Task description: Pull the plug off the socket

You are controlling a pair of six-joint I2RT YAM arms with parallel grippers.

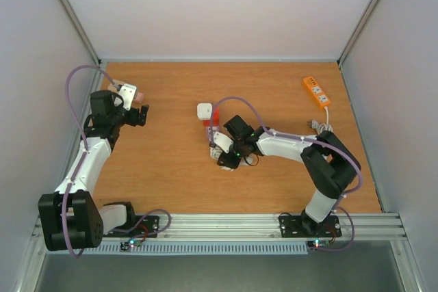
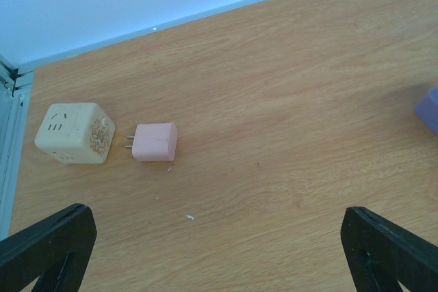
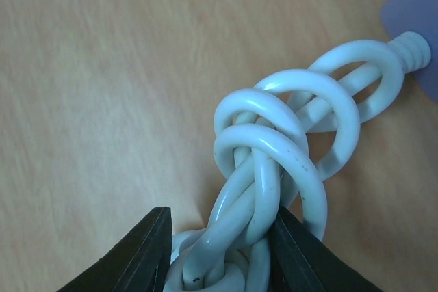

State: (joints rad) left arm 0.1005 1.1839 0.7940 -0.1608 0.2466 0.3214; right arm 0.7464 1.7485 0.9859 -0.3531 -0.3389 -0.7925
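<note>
While off socket point(image 2: 74, 133), pink plug point(image 2: 155, 142).

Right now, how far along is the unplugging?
Looks done: the pink plug lies beside the cream socket cube, prongs exposed, left gripper open above them. In hand: the right gripper is clamped on a coiled white cable. Left: I cannot tell whether the white cube near it holds a plug.

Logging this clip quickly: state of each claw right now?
Left claw: open, holding nothing.
Right claw: closed on the coiled white cable.
</note>
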